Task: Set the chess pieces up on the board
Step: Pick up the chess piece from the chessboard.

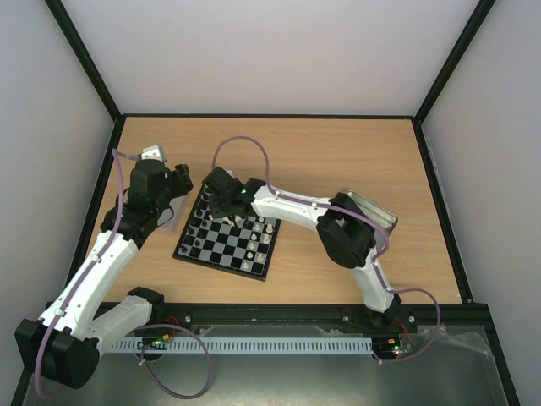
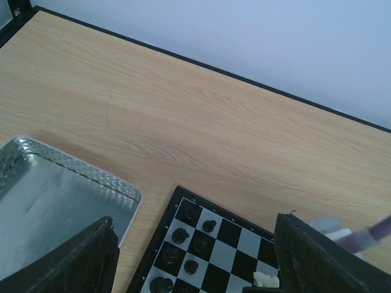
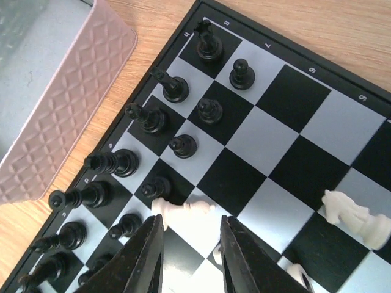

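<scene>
The board lies left of the table's middle. Several black chess pieces stand in two rows along its left side in the right wrist view. A cream-white piece lies on its side on the board, just ahead of and between my right gripper's open fingers, untouched. A white knight lies on its side to the right. My right gripper hovers over the board's far left corner. My left gripper is open and empty, left of the board; its wrist view shows the board's corner with black pieces.
A silver tin lies beside the board's left edge; it looks pinkish in the right wrist view. A second tin sits on the right, partly behind the right arm. Black frame rails edge the table.
</scene>
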